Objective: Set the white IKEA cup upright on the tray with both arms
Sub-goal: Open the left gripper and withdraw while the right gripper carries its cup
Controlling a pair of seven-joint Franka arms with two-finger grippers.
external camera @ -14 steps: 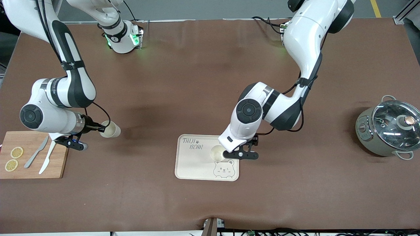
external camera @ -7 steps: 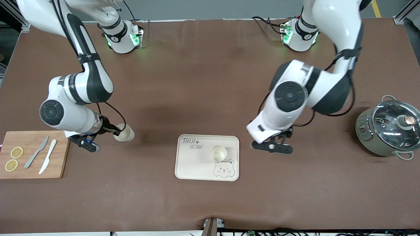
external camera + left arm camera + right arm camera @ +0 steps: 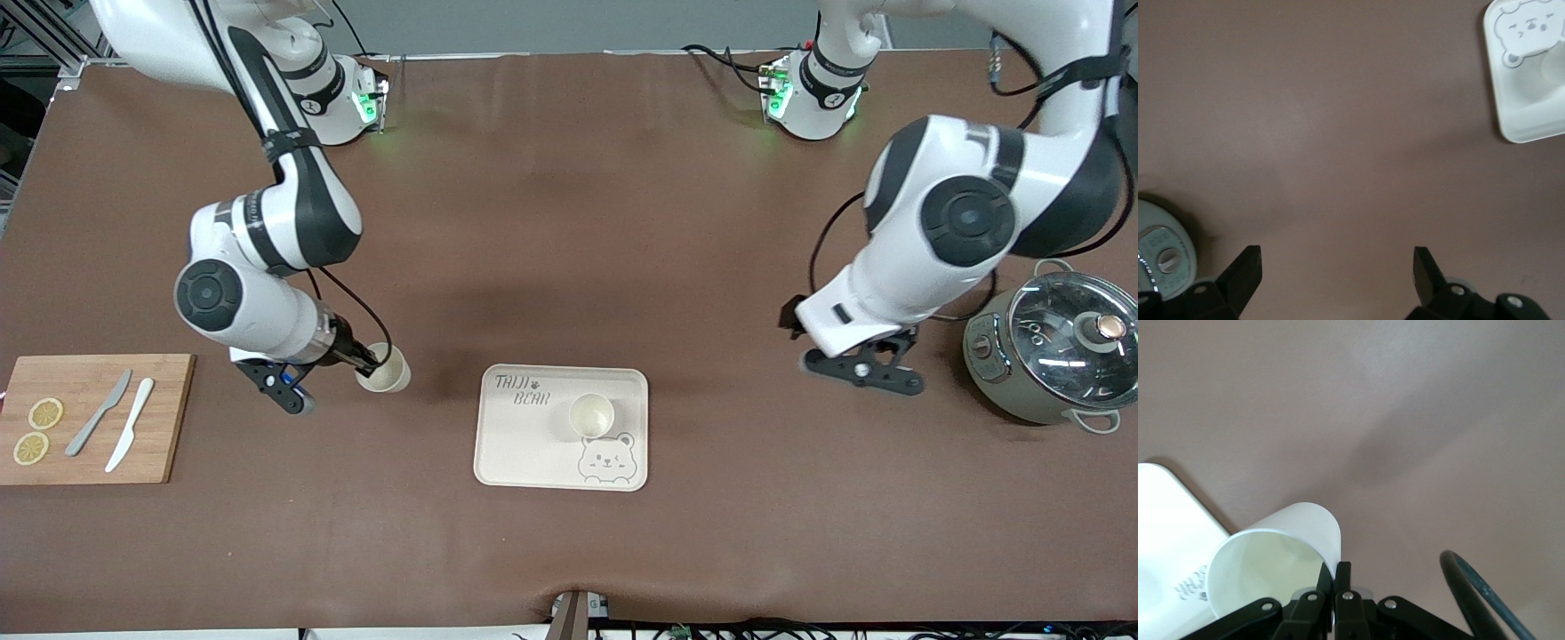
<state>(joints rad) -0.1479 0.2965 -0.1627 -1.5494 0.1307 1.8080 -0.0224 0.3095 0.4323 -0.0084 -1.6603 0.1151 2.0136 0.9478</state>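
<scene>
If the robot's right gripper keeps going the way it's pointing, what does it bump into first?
Probably the table. The right gripper, shut on a cup, points almost straight down at bare table, though its height above the table is unclear.

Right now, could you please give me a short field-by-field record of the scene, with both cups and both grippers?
tray: cream, on the brown table, bear drawing at the corner nearest the front camera
cup on tray: white, upright, beside the bear drawing
second cup: white, held by its rim, over the table between cutting board and tray
right gripper: jaws shut on second cup
left gripper: jaws open, holding nothing, over the table beside the lidded pot
on cutting board: two knives, two lemon slices
</scene>
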